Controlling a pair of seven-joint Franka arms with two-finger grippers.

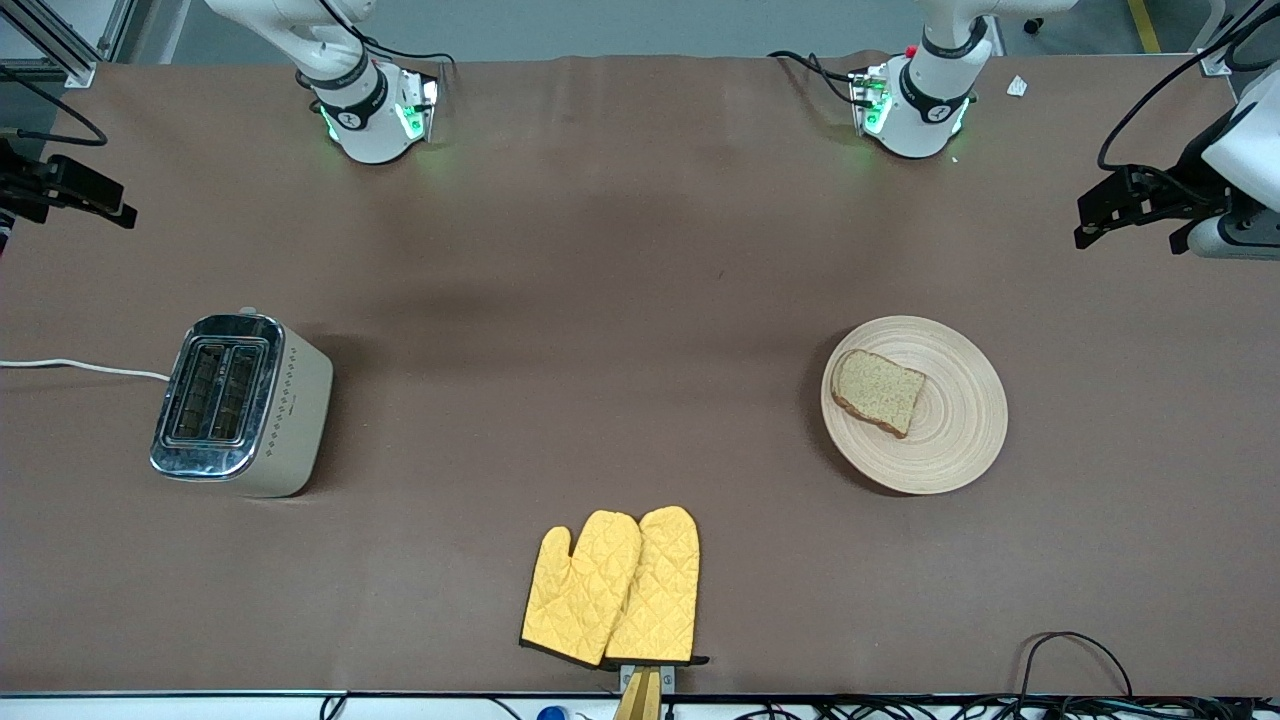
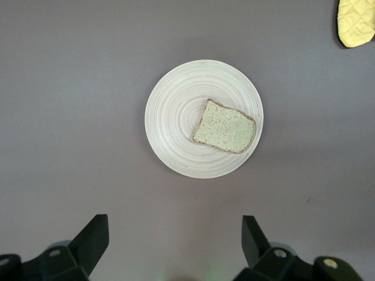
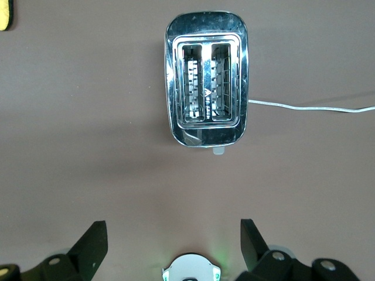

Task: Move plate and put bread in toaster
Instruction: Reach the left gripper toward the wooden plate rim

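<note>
The light wooden plate [image 1: 950, 440] [image 2: 176, 123] lies toward the left arm's end of the table, with the brown bread [image 1: 879, 391] [image 2: 225, 127] flat on it. At the right arm's end stands the cream toaster [image 1: 243, 403] [image 3: 206, 88], both chrome slots empty. My left gripper [image 1: 1095, 215] [image 2: 174, 237] hangs open high up at the left arm's end of the table, with the plate well ahead of its fingers in the left wrist view. My right gripper [image 1: 110, 200] [image 3: 174, 239] hangs open high at the other end, holding nothing, with the toaster ahead of it.
Two yellow oven mitts [image 1: 612, 588] lie near the table's front edge, midway along it. The toaster's white cord [image 1: 80, 367] runs off the right arm's end. Cables [image 1: 1080, 660] trail along the front edge.
</note>
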